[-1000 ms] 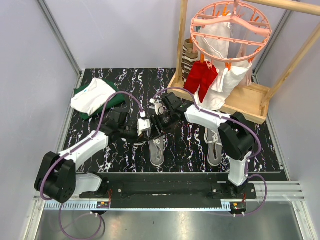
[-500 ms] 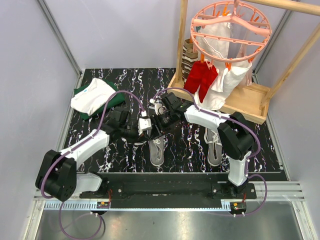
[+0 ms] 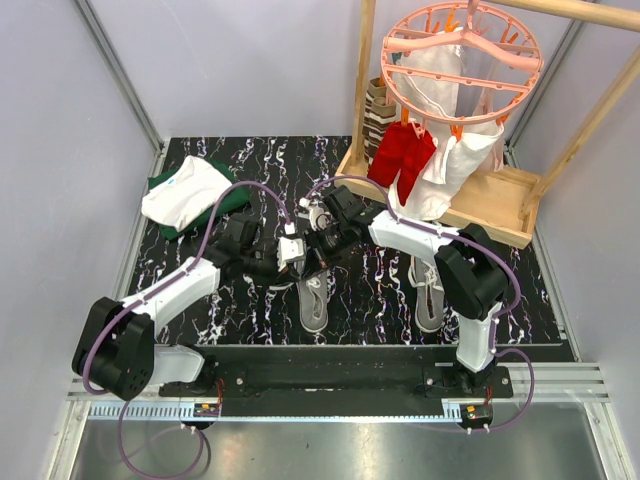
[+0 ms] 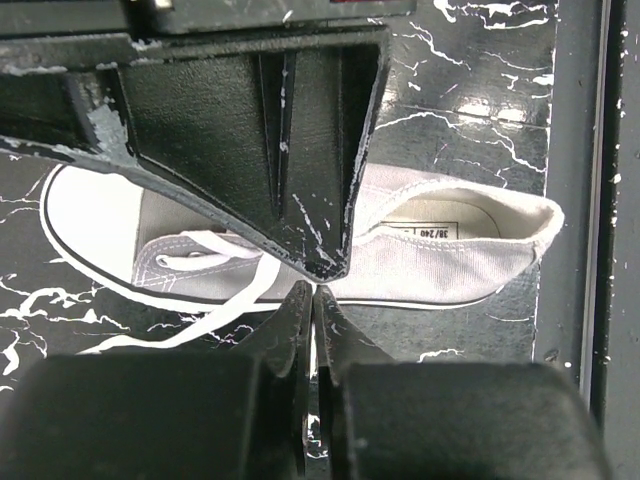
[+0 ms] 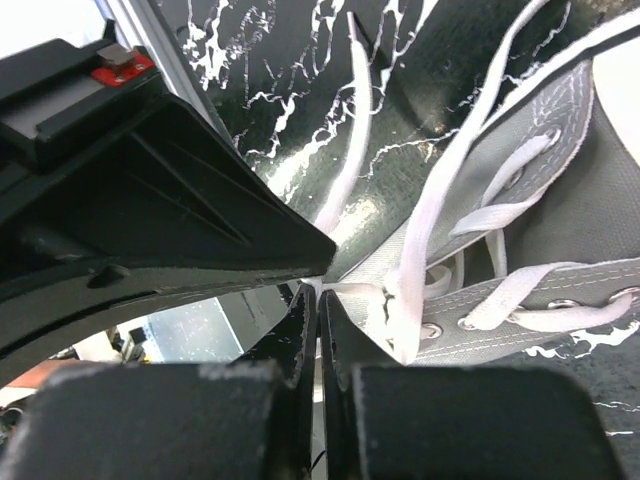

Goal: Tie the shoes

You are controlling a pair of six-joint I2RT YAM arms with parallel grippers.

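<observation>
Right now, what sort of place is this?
Probably a robotics test booth, not a home: a left arm and right arm bolted to a rail inside bare metal-framed walls, with staged chores: a grey sneaker and a pink peg hanger of laundry.

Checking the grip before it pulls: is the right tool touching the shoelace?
Touching: in the right wrist view the right tool is shut, pinching the shoelace.

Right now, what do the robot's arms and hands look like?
The left arm and right arm have white links between chunky black joints, and a purple cable loops along each. The left hand and right hand have black wedge-shaped fingers scuffed with pale scratches. The right one carries a small red part.
</observation>
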